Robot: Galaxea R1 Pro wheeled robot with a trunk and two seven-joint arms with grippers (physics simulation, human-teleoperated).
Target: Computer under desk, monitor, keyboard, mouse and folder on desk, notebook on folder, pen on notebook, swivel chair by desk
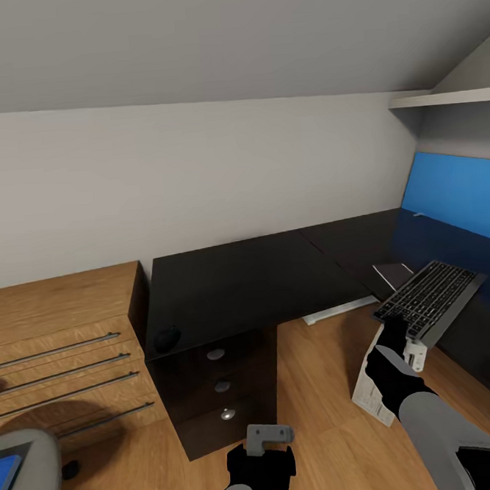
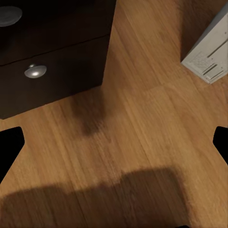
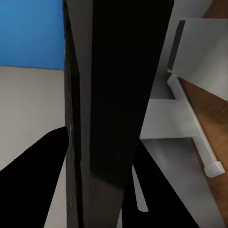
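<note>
Gripping keyboard in right tool, lifted over desk, left tool state unclear, above floor

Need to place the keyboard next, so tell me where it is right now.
In the head view the keyboard is at the right, held up by the right gripper above the right part of the black desk, only its near end over the white computer.

My right gripper clamps the dark slim keyboard, tilted above the black L-shaped desk; my left gripper hangs over wooden floor
</note>
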